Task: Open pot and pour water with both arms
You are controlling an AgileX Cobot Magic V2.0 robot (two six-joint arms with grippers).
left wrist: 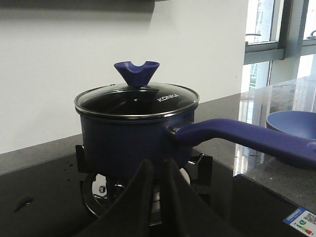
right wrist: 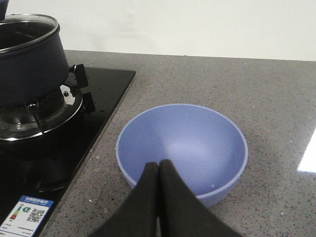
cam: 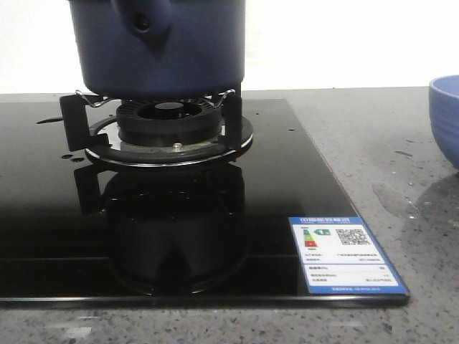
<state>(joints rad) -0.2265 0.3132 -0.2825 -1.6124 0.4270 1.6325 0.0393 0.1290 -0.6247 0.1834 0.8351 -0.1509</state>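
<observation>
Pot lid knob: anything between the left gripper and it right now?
Nothing visible. In the left wrist view the left gripper, fingers together, faces the pot on the burner; the lid is on and its knob stands in open air above. The pot's handle juts off sideways toward the bowl.

1. In the front view the pot (cam: 159, 46) is cut off by the top edge, so I cannot see its rim or lid there.
2. The bowl (cam: 446, 118) shows only a sliver at the right edge there.
3. In my left wrist view the pot's handle (left wrist: 247, 138) runs out of frame.
4. The label (cam: 343, 253) has print too small for me to read.
5. My right fingers (right wrist: 148, 197) hide the bowl's near rim.
</observation>
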